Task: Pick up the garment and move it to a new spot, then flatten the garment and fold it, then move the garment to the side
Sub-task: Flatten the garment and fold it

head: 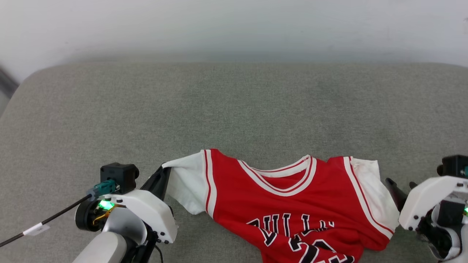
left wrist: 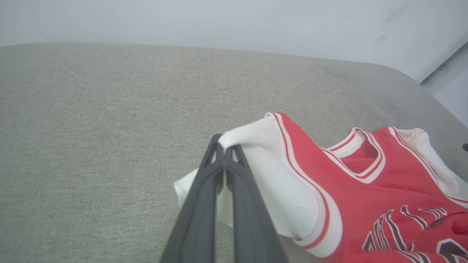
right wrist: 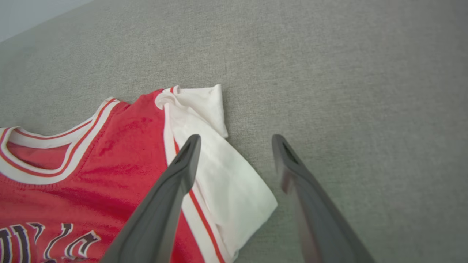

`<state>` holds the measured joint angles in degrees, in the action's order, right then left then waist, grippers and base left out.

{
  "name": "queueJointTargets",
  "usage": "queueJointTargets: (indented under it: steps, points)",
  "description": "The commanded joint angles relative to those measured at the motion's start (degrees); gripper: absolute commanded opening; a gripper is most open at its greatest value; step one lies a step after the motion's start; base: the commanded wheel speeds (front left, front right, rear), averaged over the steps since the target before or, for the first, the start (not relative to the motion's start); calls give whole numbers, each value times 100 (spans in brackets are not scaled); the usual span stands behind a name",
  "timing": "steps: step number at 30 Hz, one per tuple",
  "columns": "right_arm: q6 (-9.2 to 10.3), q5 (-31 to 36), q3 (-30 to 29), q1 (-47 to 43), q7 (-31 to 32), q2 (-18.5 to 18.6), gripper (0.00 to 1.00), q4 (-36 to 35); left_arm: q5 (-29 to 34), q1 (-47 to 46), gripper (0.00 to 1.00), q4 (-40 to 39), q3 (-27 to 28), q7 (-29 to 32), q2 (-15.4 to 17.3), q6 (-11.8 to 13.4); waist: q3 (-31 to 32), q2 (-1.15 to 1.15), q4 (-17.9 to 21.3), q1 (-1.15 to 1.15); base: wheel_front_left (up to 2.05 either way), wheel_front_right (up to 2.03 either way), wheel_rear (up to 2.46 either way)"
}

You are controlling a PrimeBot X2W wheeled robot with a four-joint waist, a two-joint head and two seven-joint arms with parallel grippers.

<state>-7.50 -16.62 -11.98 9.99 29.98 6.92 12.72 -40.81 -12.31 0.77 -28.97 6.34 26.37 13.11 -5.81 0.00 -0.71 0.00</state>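
The garment [head: 292, 204], a red jersey with white short sleeves, striped trim and black white-outlined lettering, is spread front-up on the grey padded surface [head: 234, 102]. It is placed close to the near edge, from about the middle towards the right. Its collar is turned towards the far edge, and its lower part is cut off by the bottom of the head view.

The left hand [head: 163, 171] is closed on the outer tip of the sleeve on that side. In the left wrist view the two dark fingers [left wrist: 204, 190] are seen pressed together, with a fold of white cloth pinched at their ends and drawn up a little from the surface.

The right hand [head: 401, 183] is held wide, just beside the other sleeve. In the right wrist view one fingertip [right wrist: 190, 146] is seen over the white sleeve by its red stripe, while the other is seen over bare grey fabric. Whether the cloth is touched cannot be told.

A pale wall [head: 234, 25] is seen beyond the far edge.
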Motion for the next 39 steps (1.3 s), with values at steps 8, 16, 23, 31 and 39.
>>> queueJointTargets:
  steps: [8,16,23,31,39]
  points:
    - [2,-164,775,1320,1411,546,100,1114,223,-536,0,-335,-89,-140,-119,-78,-863,0,-418,0,0,0,0]
    - [5,-226,985,1409,2038,550,0,1959,135,-533,0,-136,-56,-202,-135,-123,-829,0,-419,0,0,0,0]
    - [3,-208,1293,2013,1320,813,0,1451,40,-716,0,42,157,-256,-11,-126,-510,0,-195,0,0,0,0]
    - [3,48,1377,2615,456,901,0,1172,14,-1740,0,612,439,-268,17,-299,-251,0,79,0,0,0,0]
    - [3,409,1419,3997,-380,807,0,1504,-4,-3469,0,1772,685,-372,-133,-622,-650,0,302,0,0,0,0]
